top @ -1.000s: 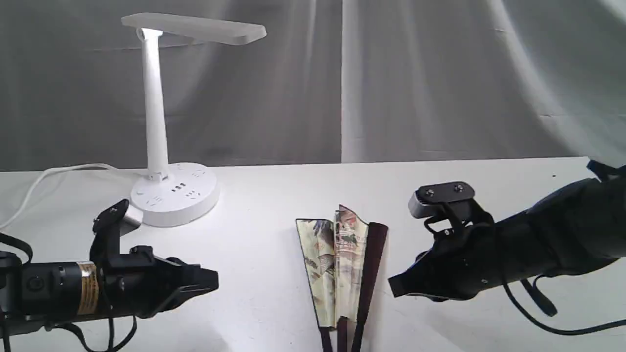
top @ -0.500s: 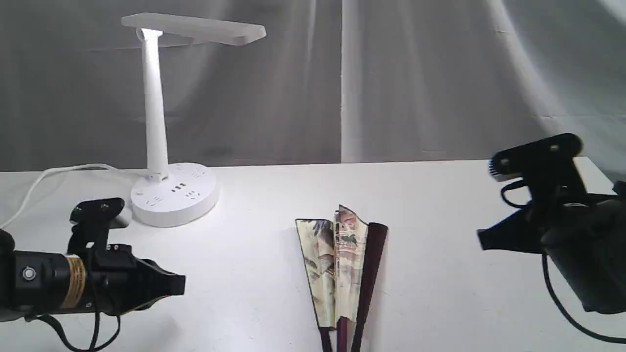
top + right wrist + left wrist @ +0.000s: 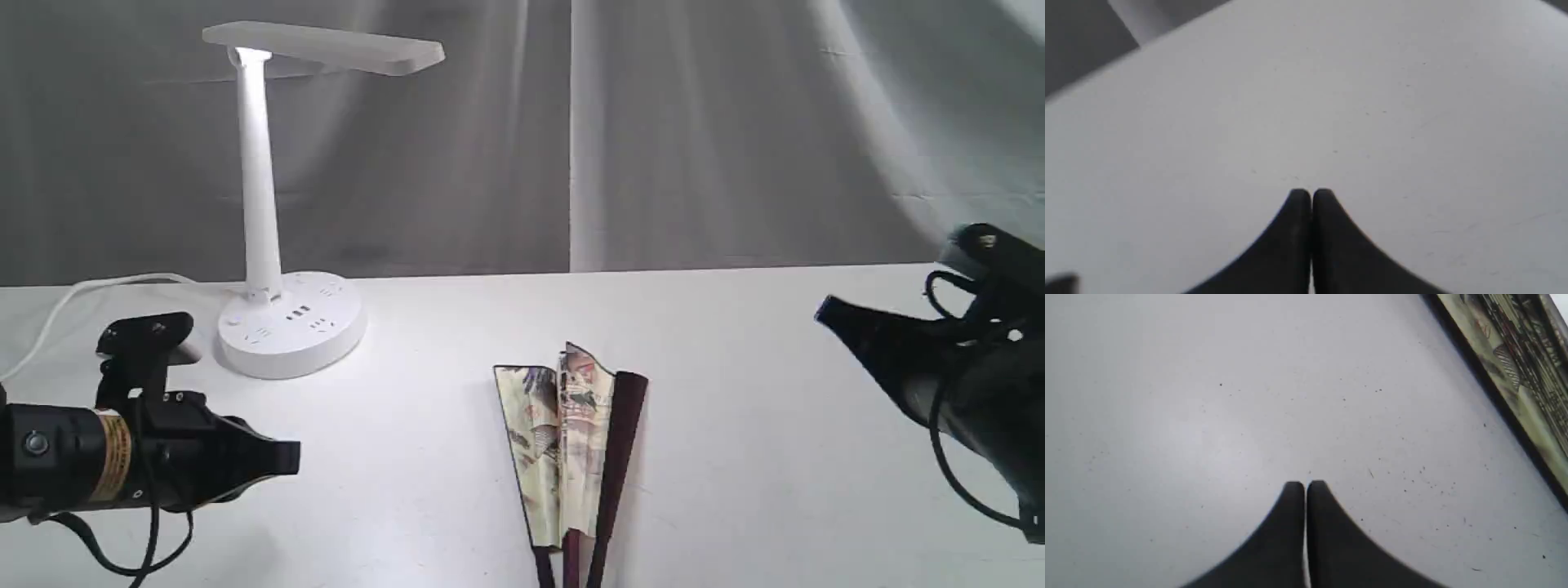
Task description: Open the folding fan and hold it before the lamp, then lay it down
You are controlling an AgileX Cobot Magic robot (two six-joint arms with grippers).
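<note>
Left gripper [image 3: 290, 457] lower left and right gripper [image 3: 820, 312] far right are both closed and empty; going in shut would shove the part-spread folding fan [image 3: 571, 441], bottom centre, creasing it.

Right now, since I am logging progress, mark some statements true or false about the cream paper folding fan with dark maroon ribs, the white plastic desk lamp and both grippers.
1. The folding fan lies on the white table, only partly spread. True.
2. The left gripper grips the fan. False: it is shut on nothing, apart from the fan.
3. The lamp stands upright on the table. True.
4. The right gripper is wide open. False: it is shut and empty.
</note>
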